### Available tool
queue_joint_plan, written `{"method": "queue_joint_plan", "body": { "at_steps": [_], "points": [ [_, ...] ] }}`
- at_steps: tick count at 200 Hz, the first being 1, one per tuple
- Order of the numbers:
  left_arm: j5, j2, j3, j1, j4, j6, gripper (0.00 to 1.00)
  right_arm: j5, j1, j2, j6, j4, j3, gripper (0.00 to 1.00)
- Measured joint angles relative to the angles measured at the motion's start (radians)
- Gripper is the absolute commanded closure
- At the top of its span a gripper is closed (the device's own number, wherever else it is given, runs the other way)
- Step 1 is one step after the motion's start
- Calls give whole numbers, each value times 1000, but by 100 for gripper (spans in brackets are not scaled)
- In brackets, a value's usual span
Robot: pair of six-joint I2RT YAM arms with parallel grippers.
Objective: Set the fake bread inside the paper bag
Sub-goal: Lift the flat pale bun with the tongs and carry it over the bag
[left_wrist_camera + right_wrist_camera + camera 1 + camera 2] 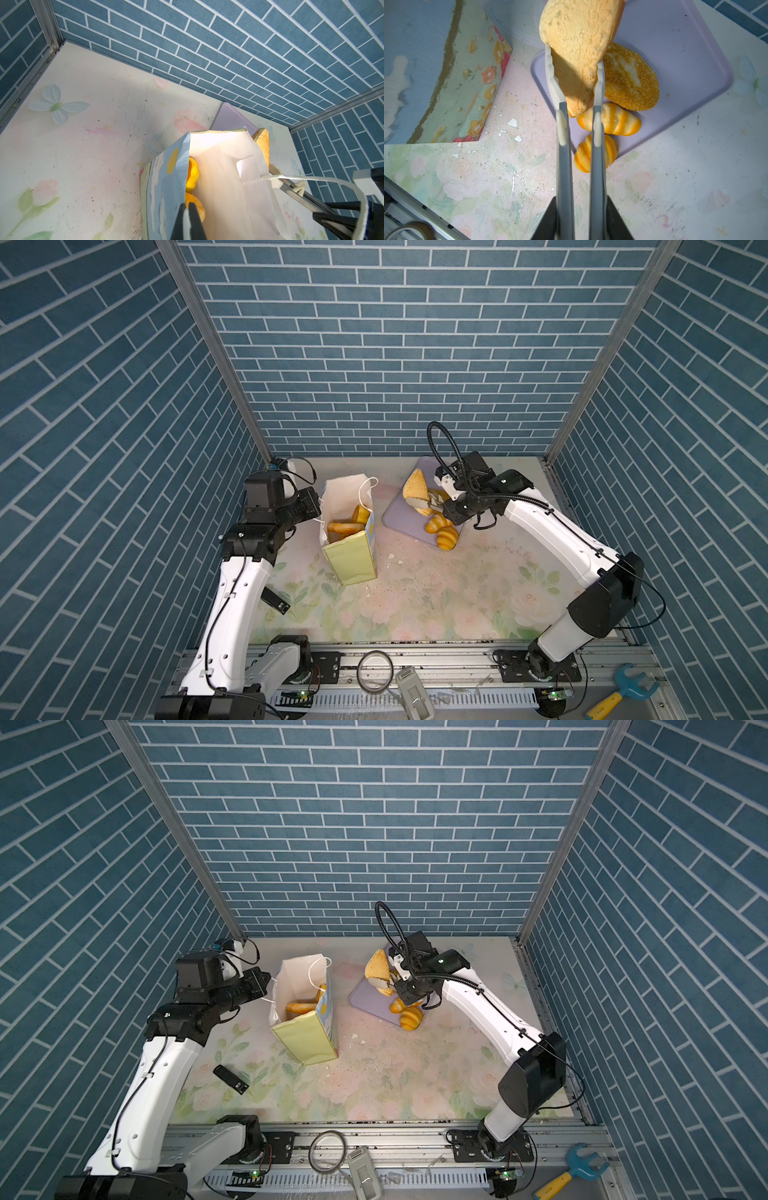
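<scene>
Bread sat in two camps in both top views: several glossy golden-orange pastries were down inside the tall, pale yellow-green paper bag, which stood open-mouthed on the floral-print tabletop. The rest lay on the flat lavender rectangular tray to the bag's right. The left gripper was at the bag's left rim. The right gripper was over the tray with a pale golden wedge slice of fake bread standing up from its fingers, and two ridged orange-striped rolls lay at the tray's near edge. Over to the left wrist view, and the left gripper was pinched tight on the white cord handle of the paper bag, jaws all but together, pastries showing yellow just inside. Beyond the white lining the wedge slice peeked up, the right gripper's fingers on it. Right wrist view now: the long grey fingers were narrow and clamped on both sides of the wedge slice, which overlapped a round seeded loaf lying on the tray. One striped roll was fully on the tray, and the other roll straddled its edge onto the tabletop.
</scene>
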Motion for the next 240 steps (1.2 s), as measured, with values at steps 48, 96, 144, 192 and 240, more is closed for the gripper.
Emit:
{"method": "queue_joint_plan", "body": {
  "at_steps": [48, 96, 144, 192, 240],
  "points": [
    [5, 0, 0, 0, 0, 0, 97, 18, 0, -55, 0, -27, 68, 77],
    [14, -6, -13, 0, 4, 0, 97, 22, 0, -104, -6, -57, 204, 76],
    [19, -17, -27, 0, 17, -8, 97, -12, 15, -107, -28, -76, 297, 76],
    [19, -26, -37, 0, 25, -21, 97, -43, 83, -60, -65, -113, 469, 76],
    [19, -40, -52, 0, 44, -33, 97, -87, 154, 29, -107, -143, 594, 75]
  ]
}}
